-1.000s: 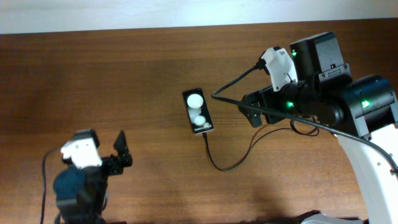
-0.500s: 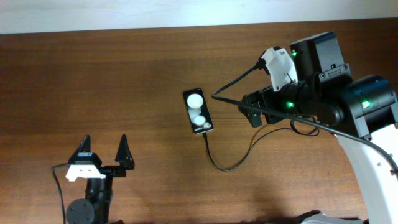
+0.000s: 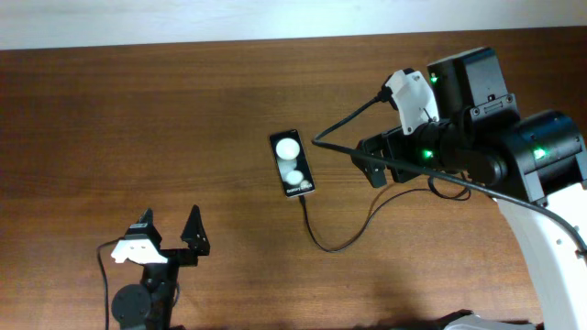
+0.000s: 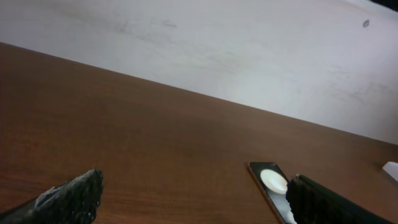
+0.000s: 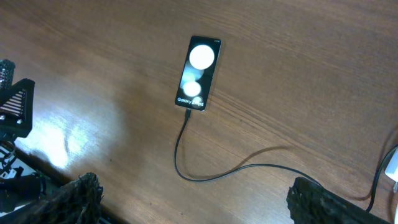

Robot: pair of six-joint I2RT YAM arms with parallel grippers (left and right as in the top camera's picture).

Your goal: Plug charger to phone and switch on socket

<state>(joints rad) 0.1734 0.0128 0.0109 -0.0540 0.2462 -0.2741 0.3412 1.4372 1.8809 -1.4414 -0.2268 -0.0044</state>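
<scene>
The phone (image 3: 293, 163) lies flat at mid-table with two white round patches on it. It also shows in the right wrist view (image 5: 198, 73) and the left wrist view (image 4: 271, 186). The charger cable (image 3: 323, 244) meets the phone's near end and loops right toward the right arm; it also shows in the right wrist view (image 5: 186, 172). My left gripper (image 3: 170, 229) is open and empty, far to the phone's lower left. My right gripper (image 5: 193, 186) is open and empty above the cable loop. The socket is hidden under the right arm.
The right arm's body (image 3: 477, 137) covers the table's right side. A small white piece (image 5: 393, 168) shows at the right edge of the right wrist view. A white wall (image 4: 249, 56) runs along the table's far edge.
The left arm has pulled back toward the front edge and shifted right, its open jaws now pointing level toward the far wall. The right arm, phone and cable have not moved.
</scene>
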